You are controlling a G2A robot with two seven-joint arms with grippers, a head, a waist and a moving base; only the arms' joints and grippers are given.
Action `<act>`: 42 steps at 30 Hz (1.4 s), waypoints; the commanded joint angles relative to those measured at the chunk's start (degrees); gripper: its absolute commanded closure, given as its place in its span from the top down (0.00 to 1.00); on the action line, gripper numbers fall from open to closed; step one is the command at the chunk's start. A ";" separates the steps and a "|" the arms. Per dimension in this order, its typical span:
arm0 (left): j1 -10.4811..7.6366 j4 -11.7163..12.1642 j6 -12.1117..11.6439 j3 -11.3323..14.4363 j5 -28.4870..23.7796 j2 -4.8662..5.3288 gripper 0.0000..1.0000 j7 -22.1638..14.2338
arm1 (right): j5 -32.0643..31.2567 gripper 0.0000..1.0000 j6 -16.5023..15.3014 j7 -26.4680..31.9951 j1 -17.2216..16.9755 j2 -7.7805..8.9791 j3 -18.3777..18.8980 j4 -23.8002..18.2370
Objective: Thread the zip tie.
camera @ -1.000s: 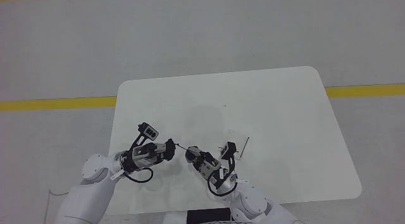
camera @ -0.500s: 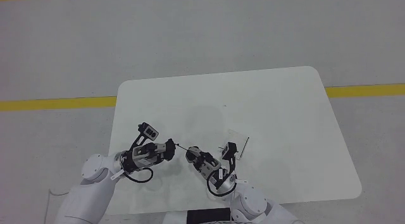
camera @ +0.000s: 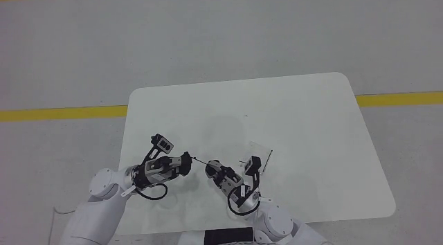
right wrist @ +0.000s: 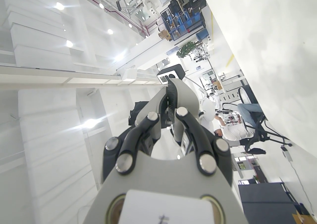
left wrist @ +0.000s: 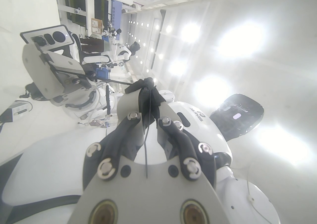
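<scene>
Black zip tie held up between my two hands, above the near side of the table [camera: 311, 120].

My left hand [left wrist: 146, 91] is clamped narrow on the zip tie [left wrist: 148, 123] close to one end, and the loose strap trails back between its fingers toward the wrist. I judge this grip keeps the working end steady for threading. From there a thin black length bridges across to my right hand [right wrist: 169, 97], whose fingers are pressed together. I cannot tell whether they pinch the strap. Both hands hang clear of the table, so nothing should drag. Further right a spare tie [camera: 267, 161] lies flat on the table, apart from both hands.
</scene>
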 commanded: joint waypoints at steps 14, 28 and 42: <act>0.00 0.00 0.00 0.00 0.00 0.00 0.00 0.00 | -0.45 0.00 0.97 -1.15 0.29 0.10 -0.37 0.31; 0.00 0.00 0.00 0.00 0.00 0.00 0.00 0.00 | -6.59 1.00 -0.16 -2.21 -1.78 0.32 2.53 -6.00; 0.00 0.00 0.00 0.00 0.00 0.00 0.00 0.00 | -13.66 1.00 -0.10 -2.04 -2.93 0.46 4.55 -10.05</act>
